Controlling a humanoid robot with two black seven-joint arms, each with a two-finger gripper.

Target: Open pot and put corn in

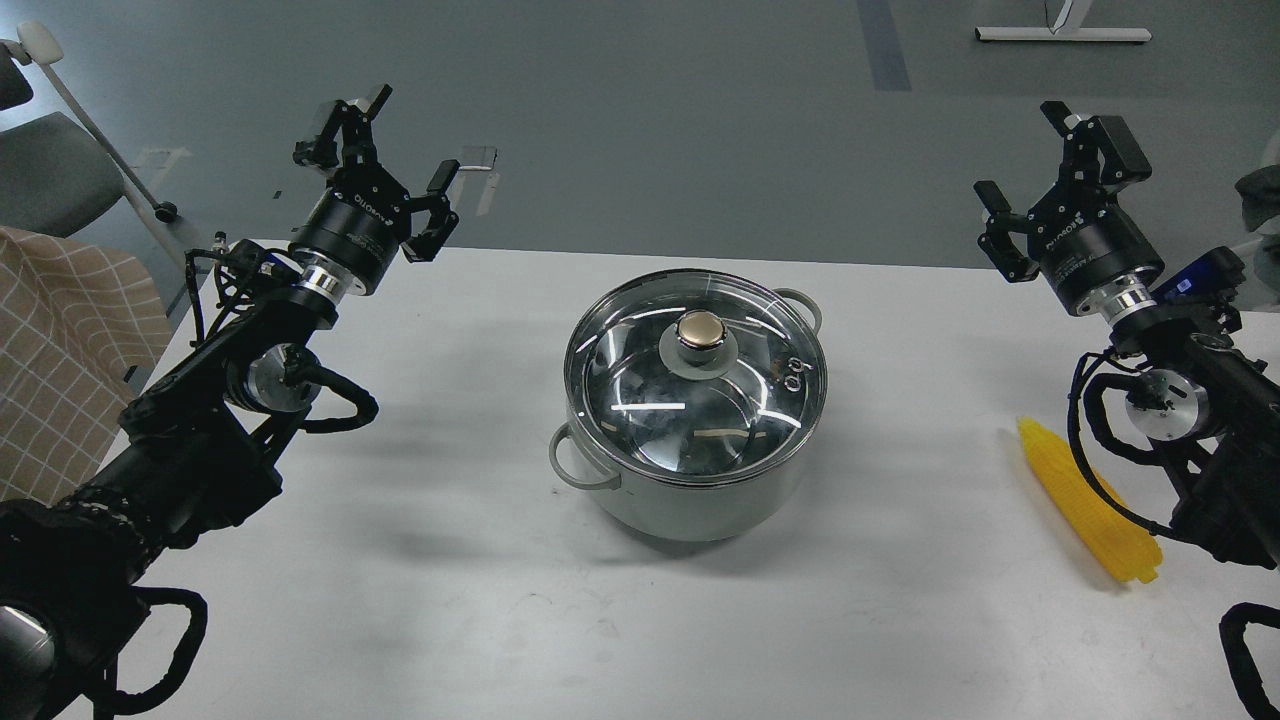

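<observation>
Nothing of the job is done yet, as far as I can see. The pot (695,440) sits in the middle of the white counter (420,580), and its glass lid (697,375) is on top, closed. The lid has a round gold knob (701,331) in the middle. The corn (1085,515) lies flat on the counter, well off to the right of the pot, partly under the right arm. Its pointy end faces away from me.

The left hand (405,165) is up in the air near the far left of the counter. Its two fingers are spread wide and it holds nothing. The right hand (1035,185) is up near the far right side. Its fingers are spread wide too, and it holds nothing.

So two steps are left, I think: take the lid off, then put the corn inside.

Now the count. There is one pot, one lid, one knob and one corn. The pot has two loop handles. There are two arms and two hands. Through the shiny glass I cannot really tell if anything is inside the pot.
</observation>
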